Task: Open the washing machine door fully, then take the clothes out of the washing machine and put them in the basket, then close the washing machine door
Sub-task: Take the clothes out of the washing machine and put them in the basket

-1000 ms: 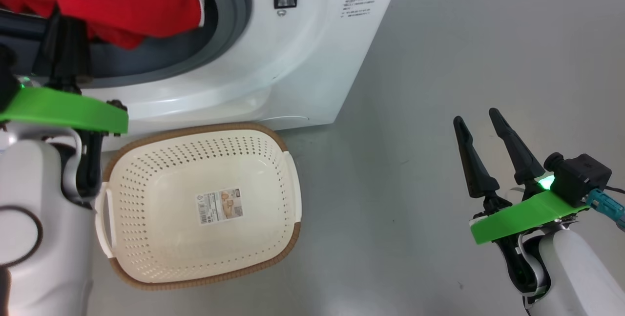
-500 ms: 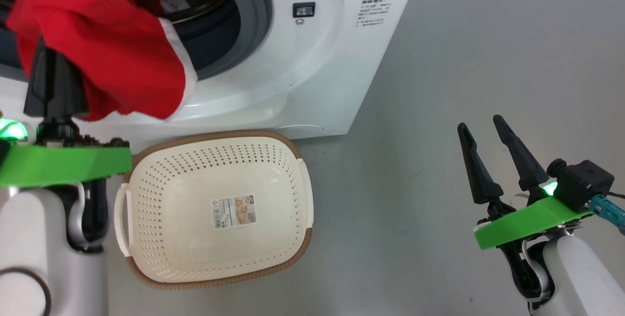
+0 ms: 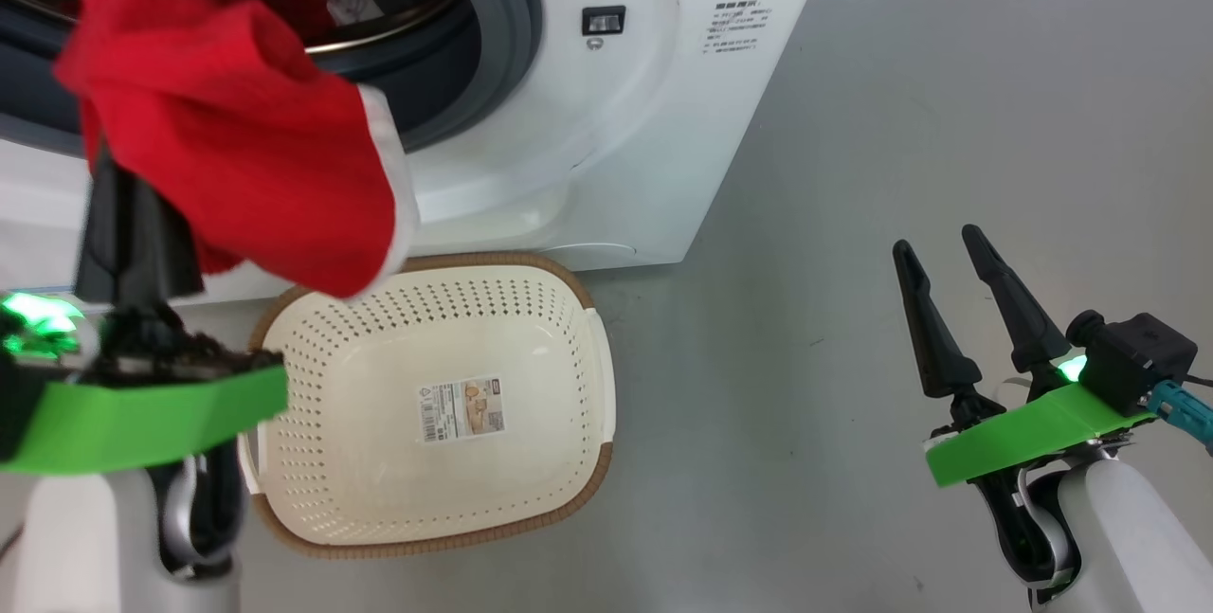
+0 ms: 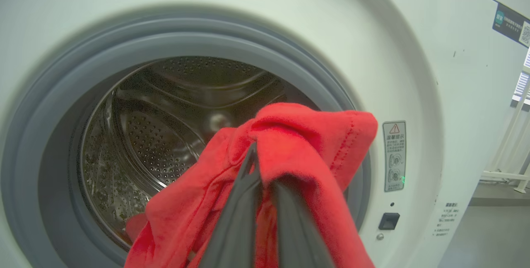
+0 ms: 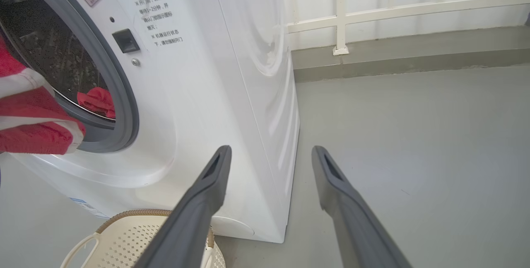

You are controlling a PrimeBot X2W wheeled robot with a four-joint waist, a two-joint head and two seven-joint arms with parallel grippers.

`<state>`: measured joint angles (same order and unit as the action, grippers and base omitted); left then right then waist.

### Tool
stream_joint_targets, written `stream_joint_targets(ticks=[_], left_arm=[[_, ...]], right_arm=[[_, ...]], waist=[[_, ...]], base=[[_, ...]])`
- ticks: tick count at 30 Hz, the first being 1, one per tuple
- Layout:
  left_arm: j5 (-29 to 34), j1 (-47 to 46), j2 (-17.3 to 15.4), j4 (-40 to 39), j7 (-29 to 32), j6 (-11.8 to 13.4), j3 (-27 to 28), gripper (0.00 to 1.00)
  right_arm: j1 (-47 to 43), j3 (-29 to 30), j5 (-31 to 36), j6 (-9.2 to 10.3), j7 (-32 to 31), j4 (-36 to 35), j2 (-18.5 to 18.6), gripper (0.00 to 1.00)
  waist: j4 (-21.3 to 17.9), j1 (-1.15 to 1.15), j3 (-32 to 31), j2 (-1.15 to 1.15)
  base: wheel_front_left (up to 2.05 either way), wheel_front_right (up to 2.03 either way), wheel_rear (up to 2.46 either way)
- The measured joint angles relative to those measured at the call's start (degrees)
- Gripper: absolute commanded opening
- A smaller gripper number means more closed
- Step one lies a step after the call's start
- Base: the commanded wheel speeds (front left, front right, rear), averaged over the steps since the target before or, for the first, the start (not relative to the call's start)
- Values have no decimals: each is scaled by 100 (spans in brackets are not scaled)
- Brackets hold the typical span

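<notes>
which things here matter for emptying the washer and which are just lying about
For the job:
washing machine
red clothes, gripped by the left hand
basket

Just about:
white railing
right hand, open, holding nothing

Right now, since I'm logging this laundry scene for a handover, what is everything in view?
washing machine: one, white with a grey seal, behind the basket, mouth uncovered
drum: one, perforated steel, inside the machine
red garment: one, red with white trim, hanging before the machine's mouth
red cloth: at least one piece, red, in the drum
basket: one, cream with a brown rim, on the floor before the machine
paper label: one, white, on the basket's bottom
floor: grey
railing: one, white, beyond the machine
left hand: dark fingers, shut on the red garment
right hand: dark fingers, open, over the floor right of the basket
</notes>
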<state>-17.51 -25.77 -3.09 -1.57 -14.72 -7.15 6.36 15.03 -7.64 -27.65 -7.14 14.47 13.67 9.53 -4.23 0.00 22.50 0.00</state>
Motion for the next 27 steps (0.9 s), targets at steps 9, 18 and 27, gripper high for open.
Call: stream_joint_targets(ticks=[9,18,27], left_arm=[[-123,644,64,330,0,-1,-142,0],[-333,823,90,1369,1,-1,-226,0],[-99,446,89,2915,2,-1,-131,0]], right_arm=[[-18,3,0,1,0,-33,8,100],[122,-41,-1,1,0,-68,2,100],[391,-88,-1,1,0,-99,-76,100]], waist=[[-13,0,136,0],[-91,0,461,0],[-257,0,869,0]], base=[[0,0,0],[0,0,0],[0,0,0]])
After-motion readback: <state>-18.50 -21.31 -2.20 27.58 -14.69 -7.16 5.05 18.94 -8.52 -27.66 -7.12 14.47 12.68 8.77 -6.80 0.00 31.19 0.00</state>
